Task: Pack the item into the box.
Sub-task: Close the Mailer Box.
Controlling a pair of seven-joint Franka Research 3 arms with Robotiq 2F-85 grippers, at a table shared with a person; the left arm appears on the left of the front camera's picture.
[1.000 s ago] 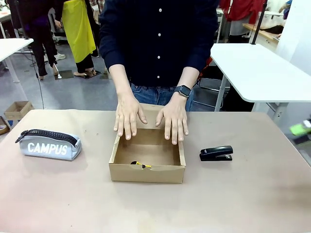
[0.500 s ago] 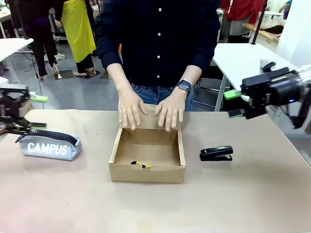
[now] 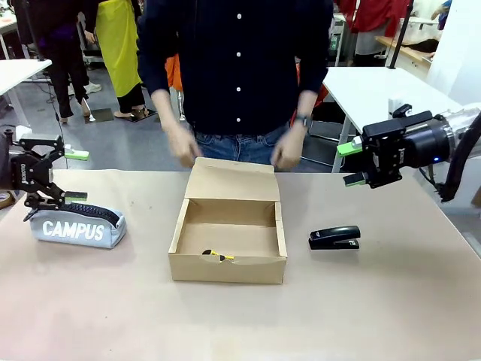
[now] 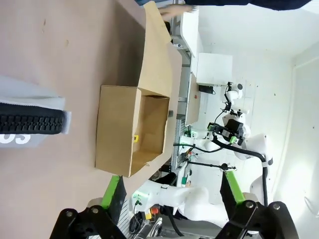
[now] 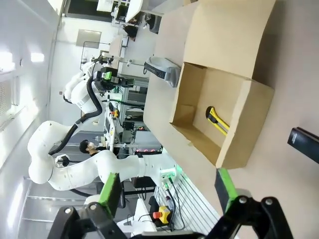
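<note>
The brown cardboard box (image 3: 228,269) stands open at the table's middle, its flap lid (image 3: 234,180) raised at the far side. The yellow item (image 5: 218,121) lies on the box floor near the front wall; a bit of it peeks through the front notch (image 3: 218,256). My left gripper (image 3: 75,175) hovers open above the table's left end, well clear of the box (image 4: 115,130). My right gripper (image 3: 350,164) hangs open at the right, above and beyond the stapler. Nothing sits between either pair of fingers (image 4: 112,191) (image 5: 225,186).
A grey "CAMPUS" pencil case (image 3: 77,224) lies left of the box under my left gripper. A black stapler (image 3: 334,237) lies right of the box. The person stands at the far side with both hands (image 3: 288,151) lowered at the hips.
The person's hands left the box's far edge and pulled back, and the flap lid stayed up. Both grippers came into view from the sides, the right one moving inward.
</note>
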